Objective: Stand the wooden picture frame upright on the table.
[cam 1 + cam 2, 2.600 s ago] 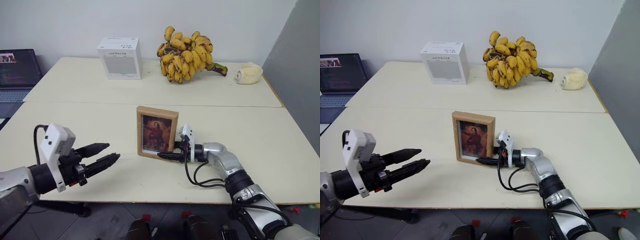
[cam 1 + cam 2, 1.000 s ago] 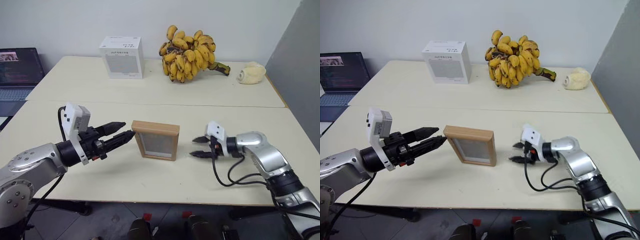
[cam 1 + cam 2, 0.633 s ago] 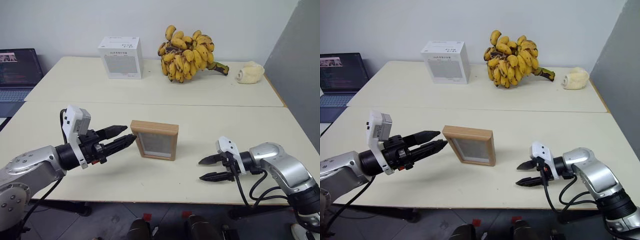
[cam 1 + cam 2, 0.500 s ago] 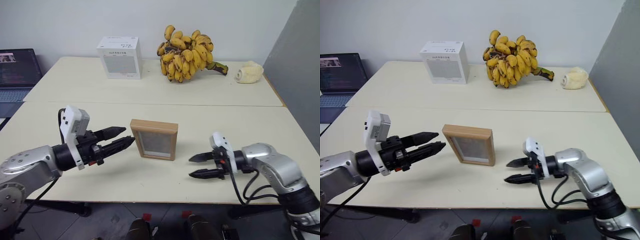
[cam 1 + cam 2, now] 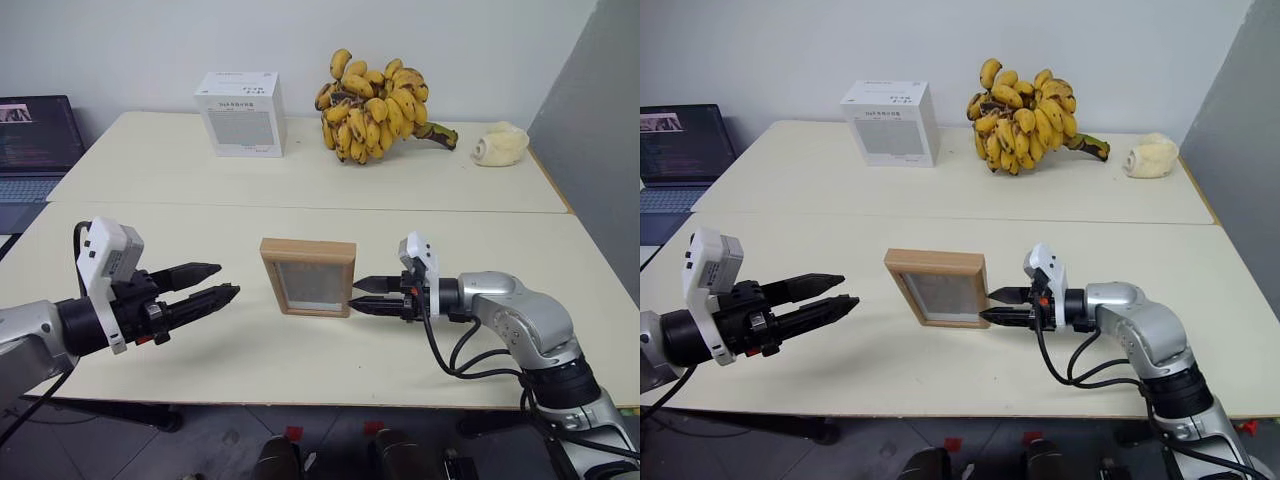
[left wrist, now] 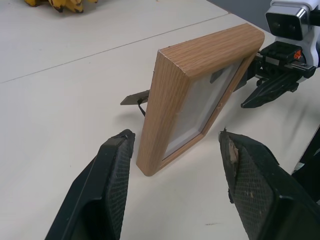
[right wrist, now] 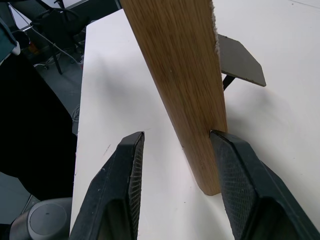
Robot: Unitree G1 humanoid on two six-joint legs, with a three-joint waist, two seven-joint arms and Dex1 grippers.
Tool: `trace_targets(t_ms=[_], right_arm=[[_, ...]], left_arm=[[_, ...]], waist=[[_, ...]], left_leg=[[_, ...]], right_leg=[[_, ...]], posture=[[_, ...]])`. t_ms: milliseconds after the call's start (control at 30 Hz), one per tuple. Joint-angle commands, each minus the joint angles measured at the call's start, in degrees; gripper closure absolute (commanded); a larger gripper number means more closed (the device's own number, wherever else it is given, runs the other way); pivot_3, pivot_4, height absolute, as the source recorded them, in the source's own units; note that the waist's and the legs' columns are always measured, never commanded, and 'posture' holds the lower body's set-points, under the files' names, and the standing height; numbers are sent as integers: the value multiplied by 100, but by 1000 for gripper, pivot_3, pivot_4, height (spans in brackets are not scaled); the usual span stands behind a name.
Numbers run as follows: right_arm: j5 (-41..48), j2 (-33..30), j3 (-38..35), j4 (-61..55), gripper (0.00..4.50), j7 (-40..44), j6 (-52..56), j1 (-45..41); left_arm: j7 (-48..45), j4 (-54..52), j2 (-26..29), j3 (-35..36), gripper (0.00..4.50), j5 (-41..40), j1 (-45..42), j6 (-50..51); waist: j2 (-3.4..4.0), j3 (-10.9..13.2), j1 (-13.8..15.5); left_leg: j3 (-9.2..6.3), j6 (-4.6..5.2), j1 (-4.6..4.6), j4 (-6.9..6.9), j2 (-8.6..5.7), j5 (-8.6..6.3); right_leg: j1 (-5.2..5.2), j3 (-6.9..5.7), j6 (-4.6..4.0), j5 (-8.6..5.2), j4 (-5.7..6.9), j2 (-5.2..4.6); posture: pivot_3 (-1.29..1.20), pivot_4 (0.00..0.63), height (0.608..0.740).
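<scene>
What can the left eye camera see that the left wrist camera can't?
Left eye alone: the white box, the laptop and the pale lump at the table's far side. Left wrist alone: the stand flap poking out behind the wooden picture frame. Both: the frame standing, bananas, the left hand open and the right hand.

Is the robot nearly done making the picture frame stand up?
Nearly. The wooden picture frame already stands on the table, its stand flap sticking out in the air. Right now the right gripper is at the frame's edge, one finger against it, jaws apart. The left gripper waits open nearby. Left to do: grip the frame and turn it round.
</scene>
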Motion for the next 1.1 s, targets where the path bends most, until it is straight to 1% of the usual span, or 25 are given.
trace_targets(t_ms=[33,167,300,367,400,433,467,633,733,900,1100], right_arm=[[-26,-342,58,-139,2367,232,-70,85],[-11,-764,185,-354,2367,510,-67,406],[20,-810,239,-427,2367,450,-44,559],[194,-709,190,-558,2709,390,101,559],[259,-622,174,-634,2803,318,166,523],[315,-529,156,-689,3134,232,244,471],[358,-438,130,-726,3319,137,302,417],[643,418,-270,-619,3319,-718,663,-132],[760,732,-443,-571,3319,-1053,828,-428],[701,748,-394,-406,3319,-1109,782,-610],[678,666,-349,-348,3319,-1069,722,-616]], left_arm=[[49,-172,-68,249,1620,5,58,-88],[107,-205,-115,244,1620,-28,65,-95],[173,-221,-124,197,1620,-95,11,-80],[152,-196,-97,171,1620,-89,-15,-67],[129,-157,-74,157,1620,-75,-38,-63],[113,-121,-53,143,1620,-65,-63,-60],[107,-93,-36,133,1620,-61,-89,-55],[51,10,12,58,1620,-5,-208,-37],[21,40,4,10,1620,31,-247,-51],[11,57,-58,-74,1620,88,-292,-99],[1,46,-143,-97,1620,143,-276,-150]], waist=[[0,0,2],[0,0,23],[-1,1,-1],[-1,1,-23],[-1,1,-26],[-1,1,-28],[-1,1,-31],[-1,1,-43],[-1,1,-41],[-1,1,-23],[0,2,-34]], left_leg=[[0,0,-3,0,0,0],[-1,-1,-5,-2,0,-1],[0,0,-5,0,0,-1],[1,0,-4,1,0,-1],[1,0,-4,2,1,-1],[1,0,-4,2,1,-1],[1,0,-4,1,1,-1],[0,-1,-4,1,1,-1],[0,-1,-5,1,0,-1],[-3,-1,-10,-3,0,-1],[-2,-1,-10,-5,1,-1]], right_leg=[[-2,0,0,0,-1,0],[-1,-2,0,0,-8,-2],[-1,-1,2,1,-9,-1],[-1,1,5,3,-9,-1],[-1,1,6,3,-9,-1],[-1,1,5,3,-9,-1],[-1,0,5,3,-9,-1],[-1,0,5,3,-8,0],[-1,0,6,3,-9,-1],[-2,-5,4,2,-14,-2],[-3,-4,3,2,-15,-1]], posture=[[0,150,740],[0,150,740],[0,150,740],[0,150,740],[0,150,740],[0,150,740],[0,150,740],[0,150,740],[0,150,740],[0,150,740],[0,150,740]])
